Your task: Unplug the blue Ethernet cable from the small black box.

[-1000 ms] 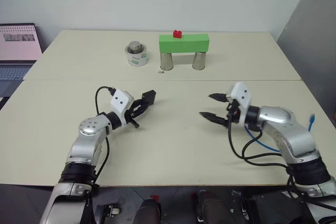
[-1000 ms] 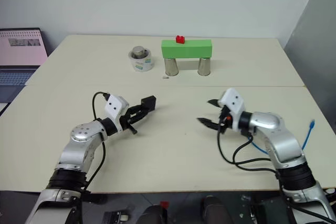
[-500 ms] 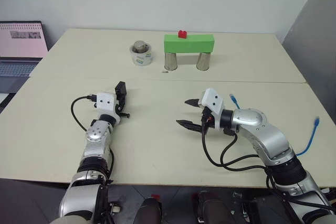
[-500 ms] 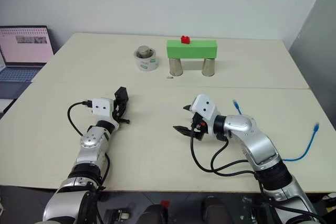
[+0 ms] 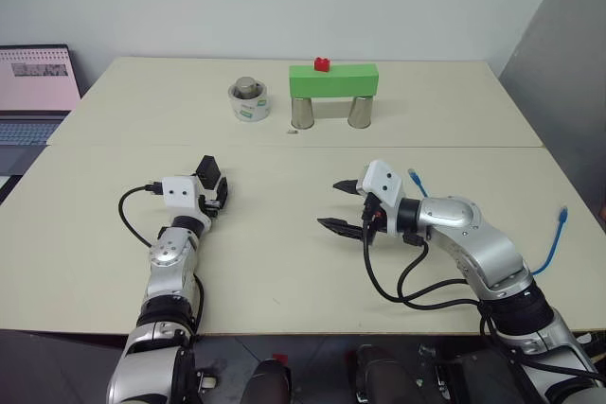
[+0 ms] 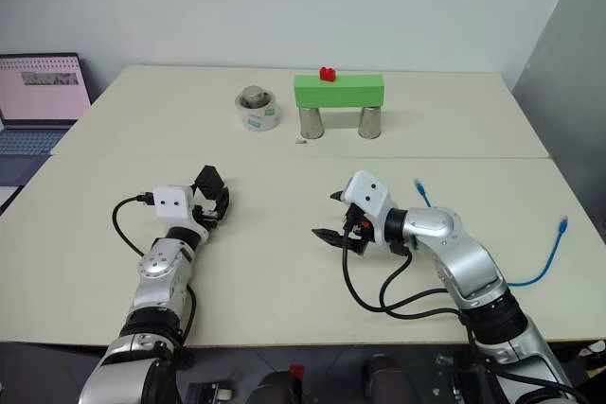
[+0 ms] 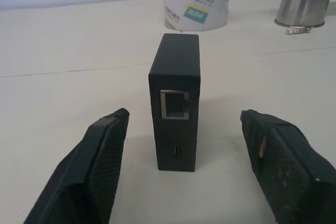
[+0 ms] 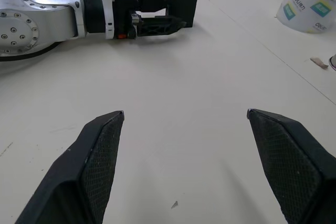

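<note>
Left wrist view: left pincer [image 7: 184, 174] points level, fingers spread clear of the upright small black box [image 7: 176, 100].

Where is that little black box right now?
The small matte black plastic box stands upright on the cream table, on the robot's left, between the left gripper's open fingers, untouched.

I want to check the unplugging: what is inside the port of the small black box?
Nothing: the port of the small black box is empty, no plug in it. The blue Ethernet cable lies far away. Deep inside the port is dark.
</note>
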### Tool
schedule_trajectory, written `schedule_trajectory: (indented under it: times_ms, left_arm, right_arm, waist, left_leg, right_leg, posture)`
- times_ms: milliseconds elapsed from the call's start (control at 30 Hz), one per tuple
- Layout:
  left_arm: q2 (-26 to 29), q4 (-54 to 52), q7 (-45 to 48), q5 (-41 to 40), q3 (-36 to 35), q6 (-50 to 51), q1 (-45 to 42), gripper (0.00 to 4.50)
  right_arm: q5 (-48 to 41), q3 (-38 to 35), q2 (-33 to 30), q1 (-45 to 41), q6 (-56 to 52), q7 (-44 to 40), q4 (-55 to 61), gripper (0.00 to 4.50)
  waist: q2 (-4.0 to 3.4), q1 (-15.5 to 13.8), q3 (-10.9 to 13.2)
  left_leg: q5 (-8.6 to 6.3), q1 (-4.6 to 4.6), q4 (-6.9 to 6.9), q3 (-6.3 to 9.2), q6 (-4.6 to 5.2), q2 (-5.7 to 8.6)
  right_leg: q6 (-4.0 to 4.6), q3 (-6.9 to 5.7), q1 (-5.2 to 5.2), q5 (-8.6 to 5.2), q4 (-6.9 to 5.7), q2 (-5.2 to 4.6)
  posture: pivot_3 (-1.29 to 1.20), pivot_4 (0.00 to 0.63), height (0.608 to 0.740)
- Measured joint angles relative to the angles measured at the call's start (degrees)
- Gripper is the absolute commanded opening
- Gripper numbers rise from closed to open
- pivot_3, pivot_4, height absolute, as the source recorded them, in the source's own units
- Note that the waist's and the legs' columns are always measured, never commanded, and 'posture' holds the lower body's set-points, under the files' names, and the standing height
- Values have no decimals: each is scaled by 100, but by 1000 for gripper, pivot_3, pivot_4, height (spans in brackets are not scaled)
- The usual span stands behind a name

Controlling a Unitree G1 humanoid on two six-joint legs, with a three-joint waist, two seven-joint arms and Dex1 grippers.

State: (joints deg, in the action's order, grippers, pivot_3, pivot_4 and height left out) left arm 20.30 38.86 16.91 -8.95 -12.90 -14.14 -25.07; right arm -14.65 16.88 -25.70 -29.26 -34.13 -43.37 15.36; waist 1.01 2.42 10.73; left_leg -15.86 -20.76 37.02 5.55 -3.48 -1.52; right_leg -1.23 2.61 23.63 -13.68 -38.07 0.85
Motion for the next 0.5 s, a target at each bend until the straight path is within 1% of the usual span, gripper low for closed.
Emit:
schedule_trajectory:
  times_ms: [100, 167, 233, 300, 367, 500]
  left_arm:
    - [161, -963, 41, 15, 92, 685, 522, 3563]
    - [381, -1638, 222, 18, 172, 1156, 921, 3563]
    - [768, -2477, 629, -5, 279, 1559, 1509, 3563]
    - [1174, -3074, 1059, -62, 314, 1907, 1894, 3563]
    - [1422, -3411, 1340, -159, 309, 2142, 2055, 3563]
    - [1782, -3852, 1662, -399, 193, 2620, 2009, 3563]
  right_arm:
    - [-7, -9, -5, 1, -54, 11, 56, 3989]
    - [-11, -62, -26, 68, -98, 31, 143, 3989]
    - [-60, -257, -80, 311, -160, 108, 302, 3989]
    - [-135, -535, -186, 543, -263, 174, 367, 3989]
    - [-237, -826, -314, 709, -348, 235, 459, 3989]
    - [-475, -1508, -612, 1045, -534, 252, 740, 3989]
  waist:
    - [0, 49, 0]
    - [0, 75, 0]
    - [0, 84, 0]
    - [-2, 71, 1]
    - [-3, 20, 3]
    - [1, -52, 4]
  left_leg:
    - [0, 0, -3, 0, 0, -3]
    - [0, 0, -7, 2, 0, -6]
    - [0, -2, -10, 4, 0, -10]
    - [-1, -6, -10, 5, 0, -8]
    - [0, -10, -7, 7, 0, -6]
    - [0, -9, -3, 6, 0, -4]
  right_leg:
    - [0, 2, 1, 0, 1, 0]
    - [2, -1, 2, -1, 2, 2]
    - [10, -4, 4, -6, 2, 2]
    - [13, -5, 9, -9, 2, 1]
    - [13, -8, 10, -10, 4, 2]
    - [10, -7, 7, -8, 4, 3]
  posture:
    - [0, 150, 740]
    - [0, 150, 740]
    - [0, 150, 740]
    - [0, 150, 740]
    - [0, 150, 740]
    - [0, 150, 740]
